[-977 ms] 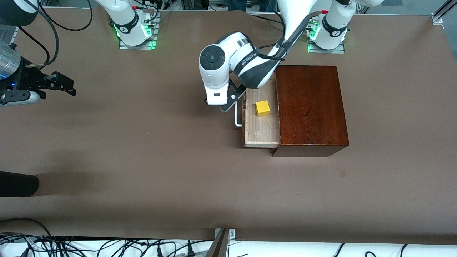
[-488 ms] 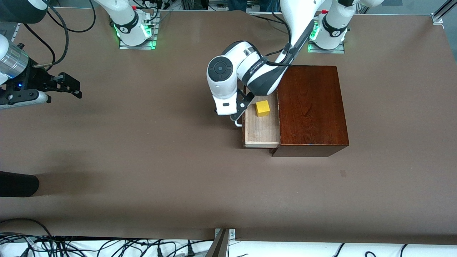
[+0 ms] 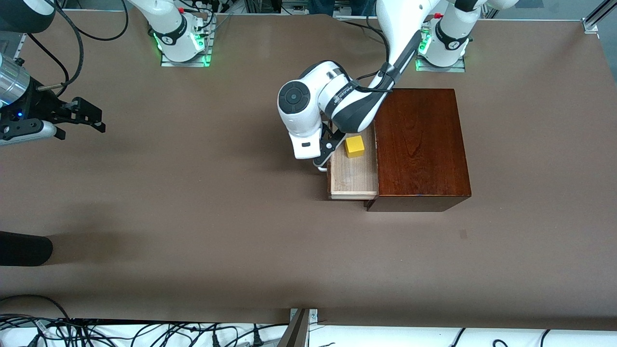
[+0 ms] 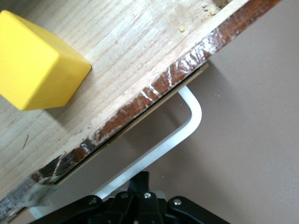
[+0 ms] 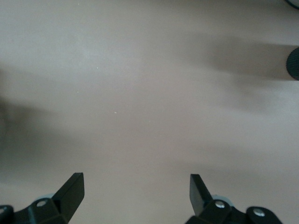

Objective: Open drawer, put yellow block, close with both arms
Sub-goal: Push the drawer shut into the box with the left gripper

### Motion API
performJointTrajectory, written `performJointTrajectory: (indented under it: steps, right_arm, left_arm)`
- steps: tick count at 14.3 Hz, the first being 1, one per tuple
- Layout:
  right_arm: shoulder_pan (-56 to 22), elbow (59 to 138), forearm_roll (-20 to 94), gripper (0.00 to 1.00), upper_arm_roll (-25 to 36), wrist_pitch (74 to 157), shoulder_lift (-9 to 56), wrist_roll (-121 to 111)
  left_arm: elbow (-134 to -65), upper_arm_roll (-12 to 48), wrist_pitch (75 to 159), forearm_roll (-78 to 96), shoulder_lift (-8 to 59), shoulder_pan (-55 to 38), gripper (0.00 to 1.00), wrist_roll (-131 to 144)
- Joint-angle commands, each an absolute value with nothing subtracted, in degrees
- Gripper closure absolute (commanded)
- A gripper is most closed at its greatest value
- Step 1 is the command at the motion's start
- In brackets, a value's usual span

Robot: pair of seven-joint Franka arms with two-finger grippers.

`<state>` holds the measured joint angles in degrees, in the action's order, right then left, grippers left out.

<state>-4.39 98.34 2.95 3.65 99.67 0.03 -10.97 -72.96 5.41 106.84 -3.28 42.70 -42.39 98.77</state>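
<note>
The drawer (image 3: 352, 179) stands pulled out of the dark mahogany box (image 3: 419, 144), toward the right arm's end of the table. The yellow block (image 3: 355, 146) sits in its pale wooden tray (image 4: 117, 42), also seen as a yellow cube (image 4: 37, 65) in the left wrist view. My left gripper (image 3: 324, 153) is shut, its joined fingertips (image 4: 140, 179) right at the white bar handle (image 4: 187, 126) in front of the drawer, with nothing between them. My right gripper (image 3: 96, 118) waits open over bare table at the right arm's end, its fingers (image 5: 74, 186) wide apart.
A dark rounded object (image 3: 24, 248) lies at the table's edge at the right arm's end, also seen as a dark shape (image 5: 293, 63) in the right wrist view. Cables (image 3: 144, 332) run below the near edge. The arm bases (image 3: 181, 33) stand along the table's edge farthest from the front camera.
My left gripper has closed and moved in toward the drawer's handle. The drawer and block have stayed put. The right gripper has only shifted slightly.
</note>
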Motion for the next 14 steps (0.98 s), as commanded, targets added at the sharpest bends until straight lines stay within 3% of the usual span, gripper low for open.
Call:
performJointTrajectory:
  steps: [1,9,14]
  right_arm:
    - [-3.42,100.29,4.04,0.0,2.55,100.72,-2.02,-11.87]
    - [-3.52,98.35,3.87,0.0,2.72,99.58,-1.49,-8.7]
    - [-3.6,97.56,3.78,0.0,2.81,97.74,-1.49,-8.88]
  left_arm:
    - [-73.39,5.01,105.12,-6.24,42.54,-42.36,1.0,98.62]
    - [-73.82,4.13,99.32,-6.24,40.61,-39.82,1.0,91.33]
    - [-79.62,4.13,99.05,-6.33,36.57,-36.22,1.0,84.74]
